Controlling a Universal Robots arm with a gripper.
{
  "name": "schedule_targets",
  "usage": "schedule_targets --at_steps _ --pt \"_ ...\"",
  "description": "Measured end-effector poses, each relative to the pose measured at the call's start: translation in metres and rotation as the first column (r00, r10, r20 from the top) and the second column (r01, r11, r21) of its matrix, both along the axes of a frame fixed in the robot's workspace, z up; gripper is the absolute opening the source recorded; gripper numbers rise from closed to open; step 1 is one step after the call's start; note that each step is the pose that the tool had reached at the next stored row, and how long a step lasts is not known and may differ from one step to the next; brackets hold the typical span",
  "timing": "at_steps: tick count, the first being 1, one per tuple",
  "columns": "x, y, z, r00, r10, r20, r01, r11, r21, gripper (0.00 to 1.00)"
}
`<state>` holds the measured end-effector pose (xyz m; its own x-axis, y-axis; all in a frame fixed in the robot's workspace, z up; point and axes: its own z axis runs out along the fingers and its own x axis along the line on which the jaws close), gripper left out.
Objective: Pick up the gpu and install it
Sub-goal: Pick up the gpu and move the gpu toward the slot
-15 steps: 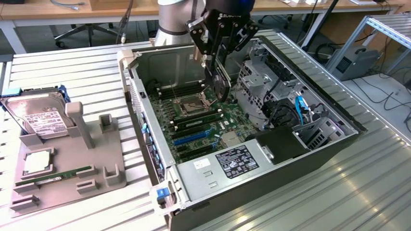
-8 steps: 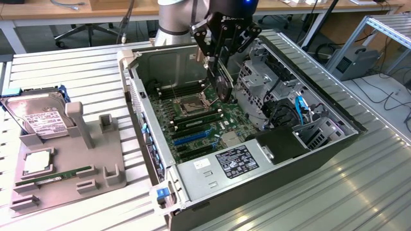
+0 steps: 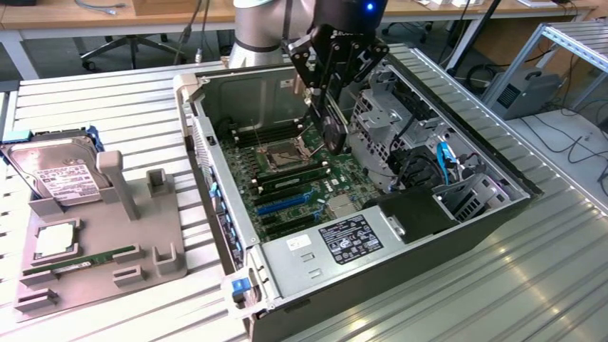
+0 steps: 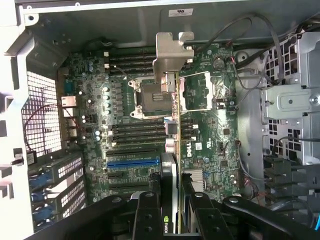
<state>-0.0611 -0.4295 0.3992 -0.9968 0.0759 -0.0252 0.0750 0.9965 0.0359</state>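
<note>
Right now my gripper (image 3: 337,64) is clamped on the gpu (image 3: 329,122), fingers pinching its flat faces. The card hangs from them inside the open case (image 3: 204,107), above the motherboard (image 3: 285,178) and apart from it.

The grip is a narrow pinch on a long card, so I judge it could pivot or slip if the silver bracket (image 4: 170,55) at its far end catches on anything. The drive cage (image 3: 385,117) stands just beside the card on the exterior view's right, and a small sideways drift could knock the card against it. Loose cables (image 4: 240,30) run along that side of the board too and could snag. A tilted card pressed down would jam or scrape the board rather than seat.

The wrist view puts the card edge-on to me, with the bracket over the CPU socket (image 4: 147,97) and the blue slot (image 4: 132,162) just off its line, running across it. It tells me little about height. The exterior view gives the gap beneath the card, and also the hard drive (image 3: 62,178) and memory stick (image 3: 81,263) resting on their holder outside the case.
</note>
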Motion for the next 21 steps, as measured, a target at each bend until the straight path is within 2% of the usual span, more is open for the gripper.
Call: schedule_targets --at_steps 9,21 --pt "0.008 0.0 -0.0092 1.0 0.0 0.0 0.0 1.0 0.0 0.27" --pt "0.012 0.0 -0.0099 1.0 0.0 0.0 0.0 1.0 0.0 0.27"
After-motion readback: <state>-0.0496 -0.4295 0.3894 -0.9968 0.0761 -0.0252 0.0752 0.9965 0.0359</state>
